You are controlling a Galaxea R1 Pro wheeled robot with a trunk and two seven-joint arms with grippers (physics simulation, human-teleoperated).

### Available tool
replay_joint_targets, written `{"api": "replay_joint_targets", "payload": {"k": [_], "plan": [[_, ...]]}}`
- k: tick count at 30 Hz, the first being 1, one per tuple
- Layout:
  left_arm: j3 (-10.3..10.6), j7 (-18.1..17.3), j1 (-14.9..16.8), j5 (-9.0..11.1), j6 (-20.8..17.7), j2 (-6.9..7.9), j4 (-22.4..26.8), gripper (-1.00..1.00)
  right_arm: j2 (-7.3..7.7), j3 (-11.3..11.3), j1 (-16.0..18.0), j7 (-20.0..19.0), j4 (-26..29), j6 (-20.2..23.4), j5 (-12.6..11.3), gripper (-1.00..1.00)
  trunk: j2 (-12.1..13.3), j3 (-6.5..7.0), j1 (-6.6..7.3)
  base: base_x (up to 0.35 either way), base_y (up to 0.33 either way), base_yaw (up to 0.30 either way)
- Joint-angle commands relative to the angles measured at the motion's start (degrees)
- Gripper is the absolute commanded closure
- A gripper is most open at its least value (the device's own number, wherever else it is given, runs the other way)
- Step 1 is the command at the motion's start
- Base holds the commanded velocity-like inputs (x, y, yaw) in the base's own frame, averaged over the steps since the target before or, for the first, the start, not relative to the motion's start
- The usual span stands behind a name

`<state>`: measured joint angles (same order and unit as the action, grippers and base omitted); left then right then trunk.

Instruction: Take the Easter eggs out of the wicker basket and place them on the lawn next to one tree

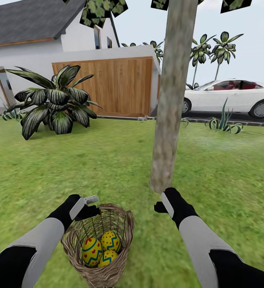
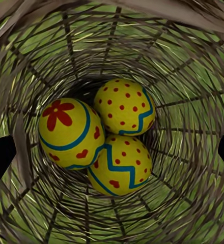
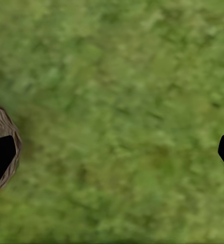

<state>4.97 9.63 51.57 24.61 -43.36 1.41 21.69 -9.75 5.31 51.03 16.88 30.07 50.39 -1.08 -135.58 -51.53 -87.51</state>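
Note:
The wicker basket stands on the lawn just in front of me, with three yellow Easter eggs at its bottom. My left gripper hangs open over the basket's far-left rim. Its wrist view looks straight down into the basket at a flower-painted egg and two dotted eggs. The fingertips stay wide of them. My right gripper is open above bare grass, beside the base of the tree, and the basket's rim shows in that wrist view.
A large dark-leaved plant grows at the back left, before a white house and a wooden gate. A white car is parked on the road at the right, behind small spiky plants. Open grass surrounds the trunk.

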Motion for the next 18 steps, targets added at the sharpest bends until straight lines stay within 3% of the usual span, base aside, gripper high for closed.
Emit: {"api": "replay_joint_targets", "payload": {"k": [1, 18], "plan": [[0.48, 0.39, 0.02, 0.62, -0.19, 0.07, 0.10, -1.00, -0.06, 0.32, 0.03, 0.26, 0.05, 0.15, -0.13, -1.00, -0.44, -0.24, -0.21, 0.000, 0.000, 0.000], [0.64, 0.55, 0.02, 0.61, 0.19, 0.09, 0.14, -1.00, -0.09, 0.31, 0.03, 0.26, -0.02, 0.15, -0.15, -1.00, -7.26, -3.30, -3.95, 0.000, 0.000, 0.000]]}}
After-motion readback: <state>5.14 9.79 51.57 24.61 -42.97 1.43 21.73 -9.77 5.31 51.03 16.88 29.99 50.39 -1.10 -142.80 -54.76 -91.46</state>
